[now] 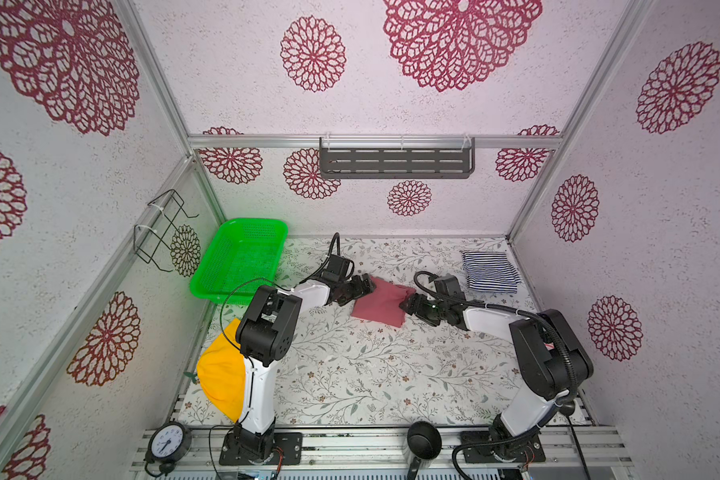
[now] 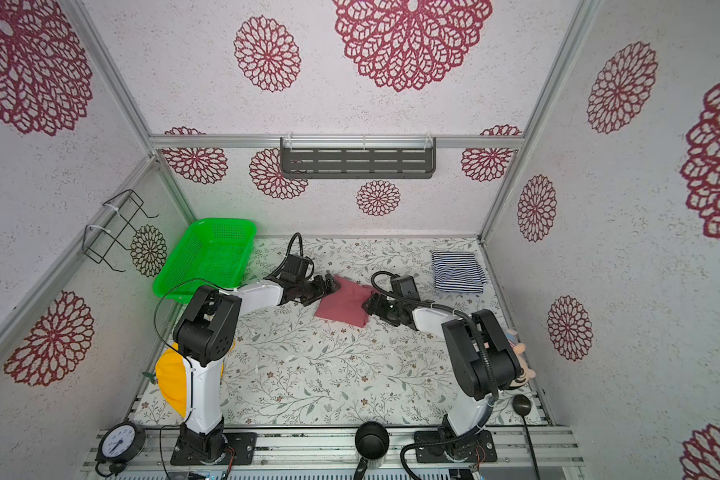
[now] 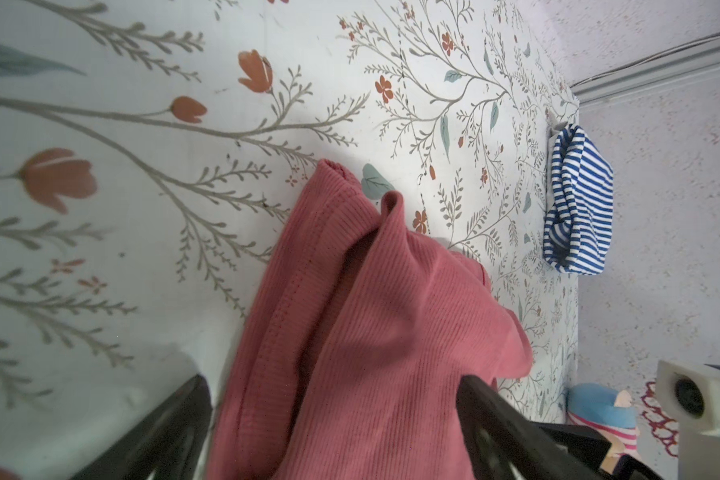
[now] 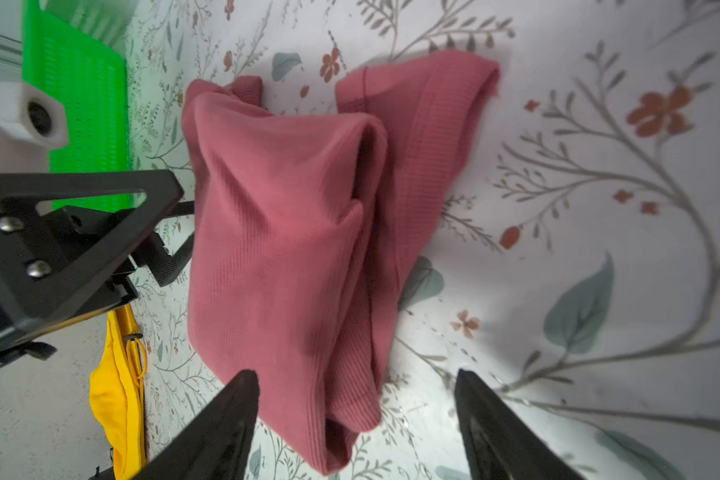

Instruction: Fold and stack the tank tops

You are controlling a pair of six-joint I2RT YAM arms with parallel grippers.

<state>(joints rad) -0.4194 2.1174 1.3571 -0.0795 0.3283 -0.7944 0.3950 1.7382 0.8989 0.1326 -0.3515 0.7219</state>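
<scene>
Rose-red tank top (image 1: 381,305) is seen mid-table, folded into a lumpy rough rectangle. Fine ribbed knit and stitched hems are shown; the layers are bulged and creased, and strap ends stick out at the far edge. Striped tank top (image 1: 489,272) is laid folded near the far right corner, well apart from it: narrow navy-and-white stripes, soft knit.

Left gripper (image 1: 368,286) is set at the rose top's left edge, fingers spread wide with cloth lying between them. No pinch is seen. Right gripper (image 1: 406,301) is set at the right edge, fingers likewise spread, with the cloth end between them unclamped.

Table (image 1: 350,365) is covered by a matte floral print. Green perforated plastic basket (image 1: 242,257) is seen at far left, yellow cloth hat (image 1: 221,374) beside the left arm.
</scene>
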